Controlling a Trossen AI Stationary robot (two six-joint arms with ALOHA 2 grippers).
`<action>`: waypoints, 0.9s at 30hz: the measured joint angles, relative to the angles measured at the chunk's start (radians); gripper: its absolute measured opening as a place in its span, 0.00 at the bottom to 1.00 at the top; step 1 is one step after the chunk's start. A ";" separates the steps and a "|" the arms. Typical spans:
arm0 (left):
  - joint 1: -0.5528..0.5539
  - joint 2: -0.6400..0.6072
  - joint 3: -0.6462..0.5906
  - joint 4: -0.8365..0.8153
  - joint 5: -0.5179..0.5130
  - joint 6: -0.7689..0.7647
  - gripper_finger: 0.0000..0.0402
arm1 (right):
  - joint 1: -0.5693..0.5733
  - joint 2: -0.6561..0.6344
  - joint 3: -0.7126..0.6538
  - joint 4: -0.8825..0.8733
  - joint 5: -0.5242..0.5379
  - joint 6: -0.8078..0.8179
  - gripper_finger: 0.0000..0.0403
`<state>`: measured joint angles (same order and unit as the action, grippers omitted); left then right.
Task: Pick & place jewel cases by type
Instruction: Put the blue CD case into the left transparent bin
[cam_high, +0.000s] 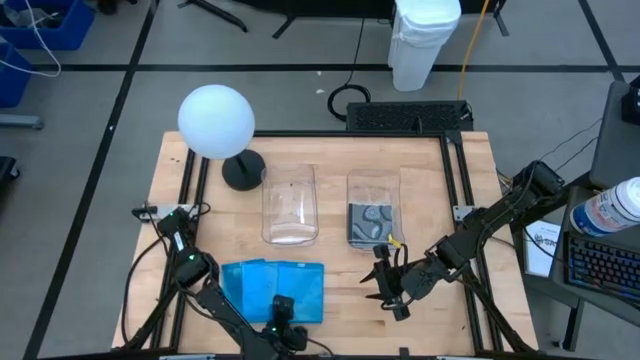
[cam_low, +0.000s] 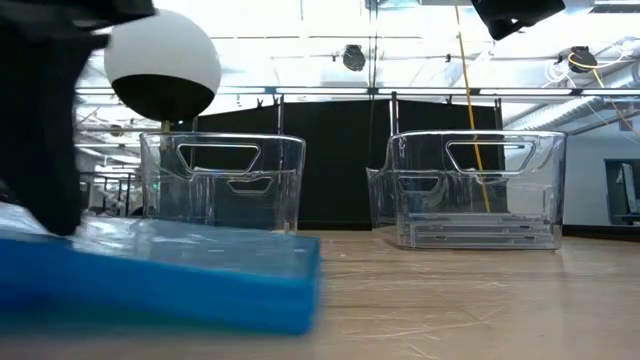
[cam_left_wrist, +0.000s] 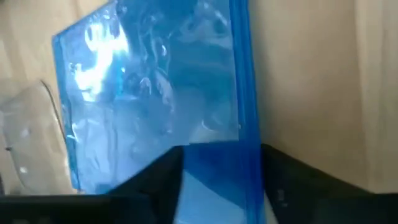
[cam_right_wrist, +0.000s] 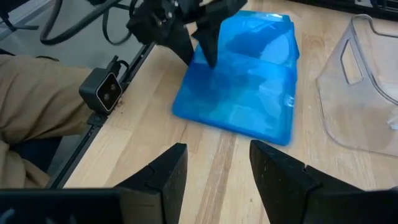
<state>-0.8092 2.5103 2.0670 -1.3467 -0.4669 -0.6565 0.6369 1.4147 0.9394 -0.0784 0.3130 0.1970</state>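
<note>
Blue jewel cases (cam_high: 272, 290) lie in an overlapping pile at the near left of the tabletop (cam_high: 440, 190), near the front edge. Left claw (cam_high: 281, 312) sits right on the pile's near edge; in the left wrist view its 2 dark fingers (cam_left_wrist: 165, 180) straddle the rim of a blue case (cam_left_wrist: 161, 93), 1 on each side, touching or almost touching it; cannot tell if the grip is fully clenched. In the low view the blue pile (cam_low: 170, 265) fills the near left with the dark arm right over it.

Right claw (cam_high: 388, 287) hangs over bare wood to the right of the pile, well apart from it, fingers released with a clear gap and nothing between them; the right wrist view shows the pile (cam_right_wrist: 239, 81) ahead of those fingers (cam_right_wrist: 168, 171), with the left claw (cam_right_wrist: 205, 37) on its left edge.

Farther back, 2 clear bins stand side by side mid-tabletop: left bin (cam_high: 289, 205) shows no case, right bin (cam_high: 373, 208) holds clear cases with grey-black patterned inserts (cam_high: 370, 222). A white globe lamp (cam_high: 216, 122) stands at the far left.
</note>
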 joint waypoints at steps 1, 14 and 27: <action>0.000 0.000 0.000 0.006 -0.017 0.000 0.41 | 0.000 0.000 0.000 0.000 0.000 0.000 0.41; -0.022 0.006 0.020 -0.053 -0.067 -0.055 0.19 | 0.000 0.000 0.000 0.000 0.000 0.001 0.41; -0.048 0.009 0.189 -0.147 -0.081 -0.084 0.17 | 0.000 0.000 0.000 0.000 0.000 0.000 0.41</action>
<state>-0.8569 2.5191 2.2560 -1.4938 -0.5484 -0.7403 0.6369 1.4147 0.9394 -0.0787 0.3131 0.1974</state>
